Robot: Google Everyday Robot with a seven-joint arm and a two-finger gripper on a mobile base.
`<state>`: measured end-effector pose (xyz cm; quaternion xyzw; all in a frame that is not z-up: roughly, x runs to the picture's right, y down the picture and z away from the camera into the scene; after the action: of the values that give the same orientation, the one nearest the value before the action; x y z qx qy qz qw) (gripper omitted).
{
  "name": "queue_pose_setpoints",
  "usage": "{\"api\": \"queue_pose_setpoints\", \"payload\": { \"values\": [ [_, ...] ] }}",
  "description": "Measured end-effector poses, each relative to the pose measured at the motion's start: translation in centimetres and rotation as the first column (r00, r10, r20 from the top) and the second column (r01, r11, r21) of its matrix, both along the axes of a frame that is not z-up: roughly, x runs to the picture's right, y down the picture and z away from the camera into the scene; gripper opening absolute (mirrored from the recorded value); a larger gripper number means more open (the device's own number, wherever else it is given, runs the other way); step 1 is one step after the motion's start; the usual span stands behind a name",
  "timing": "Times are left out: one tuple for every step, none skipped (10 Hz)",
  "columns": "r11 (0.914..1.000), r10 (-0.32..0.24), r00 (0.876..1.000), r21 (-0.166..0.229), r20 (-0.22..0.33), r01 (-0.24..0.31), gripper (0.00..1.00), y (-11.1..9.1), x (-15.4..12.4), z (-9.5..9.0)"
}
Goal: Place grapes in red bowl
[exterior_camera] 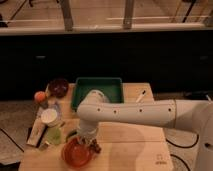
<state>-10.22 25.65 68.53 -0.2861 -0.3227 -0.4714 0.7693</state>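
Pincer [90, 142] at lower left of the frame, low over the right rim of the red bowl [74, 156] on the worktop [131, 146]; wide or narrow, cannot tell. Grapes [94, 147] visible as a dark clump directly under it, at the bowl's right edge, perhaps not fully inside. Probably the grasp step. To do it well: take hold of the grapes first, then shift a little toward frame left, over the bowl's middle, stay low, let go only there, then rise straight up without touching the rim.
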Motion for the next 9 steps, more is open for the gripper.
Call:
{"api": "queue_pose_setpoints", "payload": {
  "values": [
    [1.0000,-0.002,1.000,0.000,0.002,0.002,0.19,0.00,-0.10,0.01],
    [1.0000,-0.008,1.000,-0.002,0.011,0.008,0.19,0.08,-0.17,-0.01],
    [1.0000,-0.008,1.000,-0.004,0.012,0.008,0.19,0.12,-0.11,-0.01],
    [1.0000,-0.008,1.000,-0.004,0.012,0.008,0.19,0.09,-0.10,-0.01],
    [1.0000,-0.008,1.000,-0.003,0.014,0.008,0.19,0.02,-0.13,0.02],
    [0.9999,-0.010,1.000,-0.003,0.016,0.010,0.19,0.01,-0.17,0.02],
    [0.9999,-0.012,1.000,-0.002,0.019,0.012,0.19,0.01,-0.19,0.04],
    [0.9999,-0.015,1.000,-0.002,0.024,0.015,0.19,0.00,-0.26,0.06],
    [0.9999,-0.016,1.000,-0.003,0.026,0.016,0.19,0.04,-0.27,0.08]
  ]
}}
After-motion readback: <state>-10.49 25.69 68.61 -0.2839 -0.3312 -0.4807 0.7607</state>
